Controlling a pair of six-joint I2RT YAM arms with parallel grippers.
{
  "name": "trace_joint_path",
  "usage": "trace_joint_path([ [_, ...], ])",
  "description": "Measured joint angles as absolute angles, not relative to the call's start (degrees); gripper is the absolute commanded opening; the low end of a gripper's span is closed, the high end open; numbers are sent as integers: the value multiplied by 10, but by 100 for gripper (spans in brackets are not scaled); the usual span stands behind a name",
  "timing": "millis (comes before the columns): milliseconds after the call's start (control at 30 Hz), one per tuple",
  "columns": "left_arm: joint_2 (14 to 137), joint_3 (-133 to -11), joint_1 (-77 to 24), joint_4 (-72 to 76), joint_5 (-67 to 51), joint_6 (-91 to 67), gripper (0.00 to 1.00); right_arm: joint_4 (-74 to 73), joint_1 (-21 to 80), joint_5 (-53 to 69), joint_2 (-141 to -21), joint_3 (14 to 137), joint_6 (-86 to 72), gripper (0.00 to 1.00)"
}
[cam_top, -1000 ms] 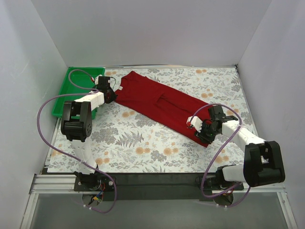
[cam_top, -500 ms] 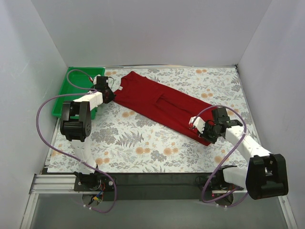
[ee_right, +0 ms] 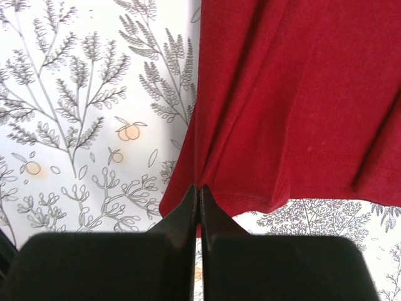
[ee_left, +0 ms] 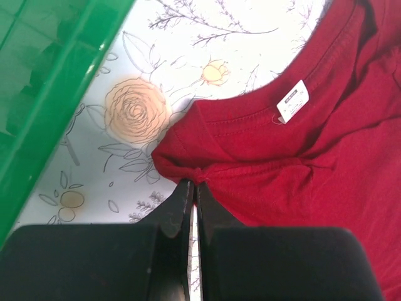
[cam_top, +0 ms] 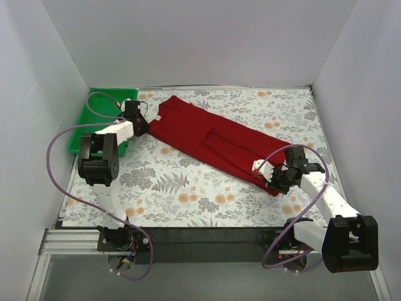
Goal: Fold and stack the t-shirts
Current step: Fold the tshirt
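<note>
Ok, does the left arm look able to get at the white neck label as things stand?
Probably yes, once it lets go: the neck label lies uncovered just beyond the left jaws, which are shut on the t-shirt at its shoulder edge. Nothing lies between them.

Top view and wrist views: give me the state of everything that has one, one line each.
t-shirt: lying flat in a long diagonal band, pinched at both ends.
neck label: exposed, facing up at the collar.
left gripper: shut on the t-shirt near the collar.
right gripper: shut on the t-shirt's hem corner.
green tray: upright at far left, apart from the t-shirt.
</note>
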State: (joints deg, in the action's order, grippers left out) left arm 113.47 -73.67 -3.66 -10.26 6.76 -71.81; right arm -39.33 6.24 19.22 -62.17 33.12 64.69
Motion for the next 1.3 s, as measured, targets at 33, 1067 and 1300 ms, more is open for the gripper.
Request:
trace_joint_path([
  [33,1132,-731,-35,-98,65,-718,0,-399,57,200,-618,331,652,1],
  [1067,1078,-664,-5,-58,-52,-659,38,-491,38,283,-699,506,694,52],
  [1300,1028,-654,-5,-34,-126,-649,63,-401,37,347,-928,708,499,52],
])
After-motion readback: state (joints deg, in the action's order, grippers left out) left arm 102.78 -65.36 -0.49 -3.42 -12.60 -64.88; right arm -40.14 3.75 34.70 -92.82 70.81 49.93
